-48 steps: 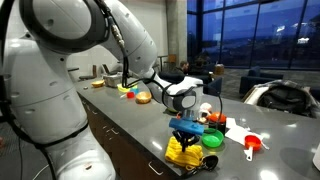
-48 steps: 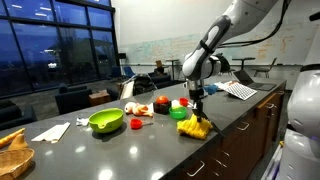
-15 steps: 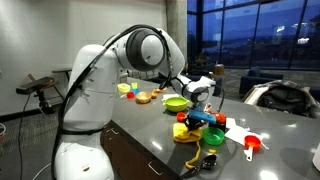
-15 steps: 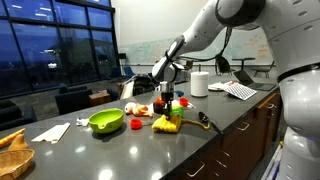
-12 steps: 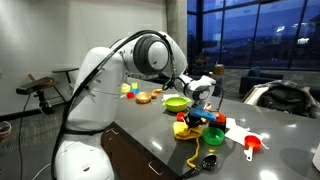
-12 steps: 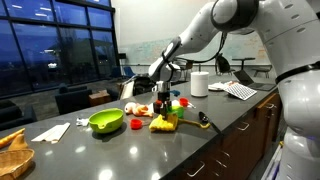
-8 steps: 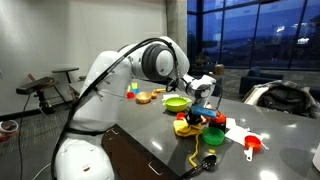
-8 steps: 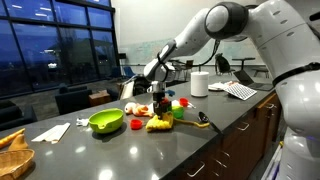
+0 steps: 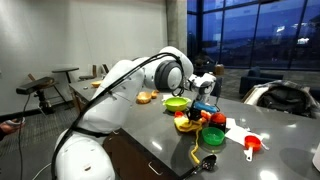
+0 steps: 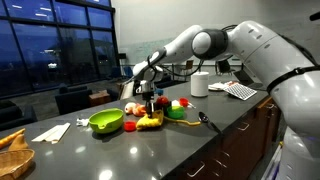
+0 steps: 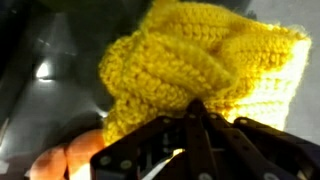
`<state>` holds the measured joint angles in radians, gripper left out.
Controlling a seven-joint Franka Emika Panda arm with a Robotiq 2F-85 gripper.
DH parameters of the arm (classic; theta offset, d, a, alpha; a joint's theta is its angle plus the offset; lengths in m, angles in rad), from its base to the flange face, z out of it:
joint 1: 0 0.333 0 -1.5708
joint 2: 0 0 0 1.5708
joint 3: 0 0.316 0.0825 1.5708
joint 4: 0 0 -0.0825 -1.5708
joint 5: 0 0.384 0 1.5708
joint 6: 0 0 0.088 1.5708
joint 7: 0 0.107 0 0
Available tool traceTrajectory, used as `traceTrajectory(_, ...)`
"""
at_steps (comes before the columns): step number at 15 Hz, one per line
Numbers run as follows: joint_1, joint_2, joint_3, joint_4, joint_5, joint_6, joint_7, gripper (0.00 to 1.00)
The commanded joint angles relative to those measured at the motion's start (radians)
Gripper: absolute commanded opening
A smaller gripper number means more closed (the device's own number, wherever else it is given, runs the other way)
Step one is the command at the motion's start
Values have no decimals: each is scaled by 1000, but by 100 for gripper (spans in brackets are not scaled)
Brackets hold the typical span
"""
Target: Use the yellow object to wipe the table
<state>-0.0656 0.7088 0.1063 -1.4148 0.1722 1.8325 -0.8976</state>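
Currently the robot arm stretches far across a dark grey counter, and its claw points down at a slant, pinched closed on a yellow crocheted cloth. In an exterior view, the cloth lies on the counter just right of a green bowl. About three seconds ago it sat well to the right, close to the near edge. Since then the arm has dragged it steadily left, so a wiping stroke looks well under way and is nearing the clutter. From the opposite side, the cloth shows as a yellow heap among small red and green toys, with the claw above it and the bowl just beyond. The wrist view is blurred. It shows the dark claw with its two sides meeting over thick yellow knit, and a rounded orange shape at lower left that I cannot identify. Whether the cloth presses flat on the counter cannot be seen, because its bunched folds hide the contact. The gap between cloth and bowl is too small to judge, as is any dirt on the counter.
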Motion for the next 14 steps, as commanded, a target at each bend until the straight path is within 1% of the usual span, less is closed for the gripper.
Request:
traceTrajectory(1, 23, 148, 27, 256, -38, -92, 6, 0)
traceTrajectory(2, 3, 73, 25, 127, -22, -50, 4, 1)
traceTrajectory(5, 12, 113, 30, 201, -29, -76, 4, 1)
traceTrajectory(8, 15, 128, 31, 224, -31, -85, 4, 1)
traceTrajectory(9, 15, 129, 31, 227, -31, -87, 4, 26)
traceTrajectory(10, 20, 131, 24, 242, -37, -76, 20, 27)
traceTrajectory(13, 36, 124, -2, 297, -65, -47, 96, 42)
traceTrajectory(14, 43, 132, -6, 329, -77, -39, 130, 49)
